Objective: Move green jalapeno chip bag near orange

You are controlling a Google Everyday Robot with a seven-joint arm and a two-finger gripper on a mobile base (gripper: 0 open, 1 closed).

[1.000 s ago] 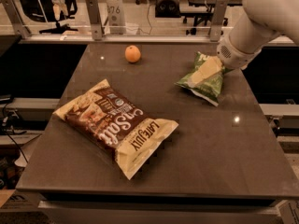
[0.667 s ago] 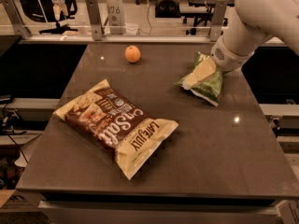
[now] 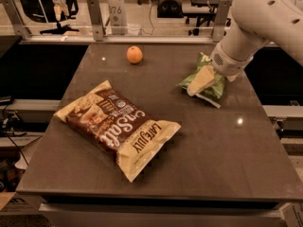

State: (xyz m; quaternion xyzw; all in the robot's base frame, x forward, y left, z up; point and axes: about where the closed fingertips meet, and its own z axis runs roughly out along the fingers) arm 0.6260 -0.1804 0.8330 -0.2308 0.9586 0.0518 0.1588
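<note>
the gripper (image 3: 202, 79) sits down on the green chip bag (image 3: 215, 90), well to the right of the orange (image 3: 134, 54) and slightly nearer the camera; whether it is spread or pinching the bag i cannot tell. the pale arm (image 3: 258, 18) comes in from further right. a thin hold on crinkly film could slip on the way, and a hasty approach could set the orange rolling. a big brown bag (image 3: 116, 126) lies in front of the orange on the dark table (image 3: 227, 150); railing posts and chairs stand behind.
</note>
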